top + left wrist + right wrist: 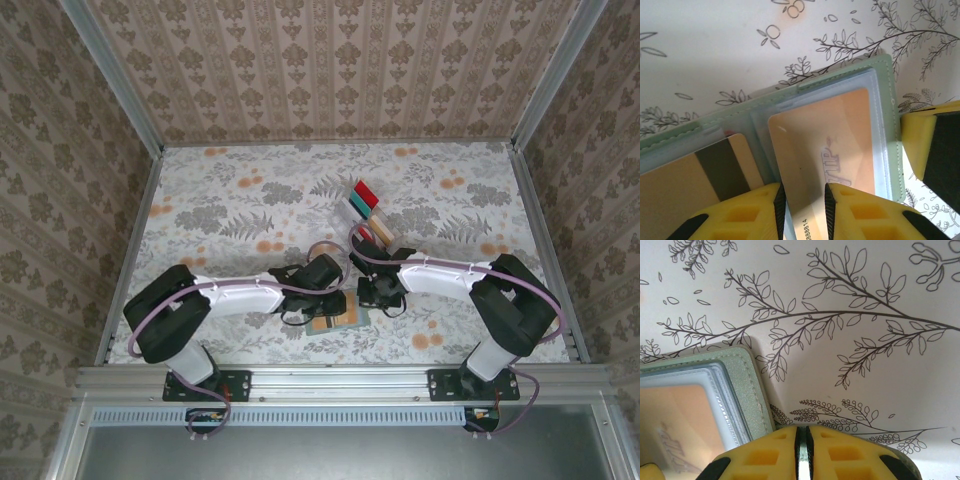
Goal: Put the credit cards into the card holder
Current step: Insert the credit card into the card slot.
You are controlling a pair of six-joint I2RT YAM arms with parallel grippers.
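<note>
The flowered surface [250,190] I work on is boxed in by papered walls [320,60]. Beyond my wrists stands a clear rack [366,218] with a red card [364,192], a teal card [355,207] and a beige card [381,233] in it, well apart from my fingers. In close, what crowds me is my own other pincer: the two flank the card holder [888,125], which lies open on the surface near the front edge.

Its inner pockets are clear plastic. Seen from my left wrist, the right-hand pocket has an orange card [830,135] marked VIP partway in, with its near end sticking out toward me. The pocket beside it has a striped card [675,190], pale with a dark band across it, also partly out.

My left pincer [802,210] hangs over the orange card's near end with its fingers a little apart. The card's face shows through the gap, so it is not clamped between them. Whether the tips press on it I cannot tell. My right pincer [802,445] has only a slit between the fingers, with green showing in it. It is at the holder's outer edge, and I cannot tell whether it touches.

Both arms are folded. The left arm [230,295] and right arm [450,275] rise from the near corners, elbows out, with the forearms running inward and the wrists bent down over the holder.
</note>
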